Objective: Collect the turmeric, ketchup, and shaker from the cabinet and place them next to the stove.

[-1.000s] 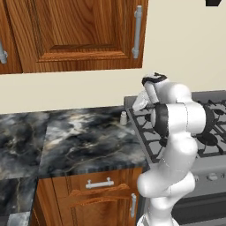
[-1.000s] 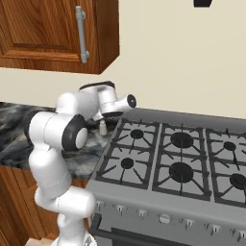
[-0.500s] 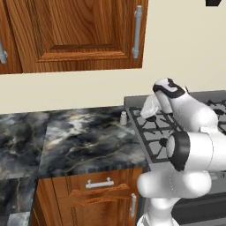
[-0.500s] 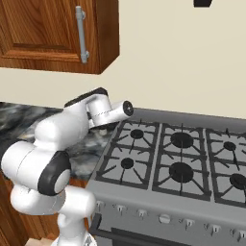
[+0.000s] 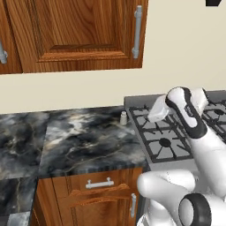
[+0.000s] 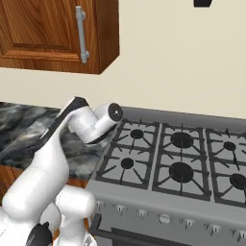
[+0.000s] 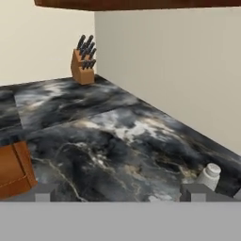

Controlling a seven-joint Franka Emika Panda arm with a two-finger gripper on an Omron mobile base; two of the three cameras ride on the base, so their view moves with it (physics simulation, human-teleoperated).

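Over the last second the arm swung up and away from the shaker (image 5: 123, 117), which stood alone at the counter's (image 5: 84, 141) right edge, beside the stove (image 5: 164, 141), apparently delivered. Gripper (image 7: 120, 194) spread wide, empty; turmeric and ketchup remained.

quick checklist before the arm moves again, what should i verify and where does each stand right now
1. Shaker set on the counter beside the stove: ok, it stands upright near the stove's left edge.
2. Gripper let go of the shaker: ok, the fingertips stand wide apart with nothing between them, and the shaker sits off to one side.
3. Path over the counter free: ok, only a knife block far off in the corner.
4. Turmeric and ketchup next to the stove: not ok, neither is on the counter there.
5. Shelf with the remaining items in reach: cannot tell.
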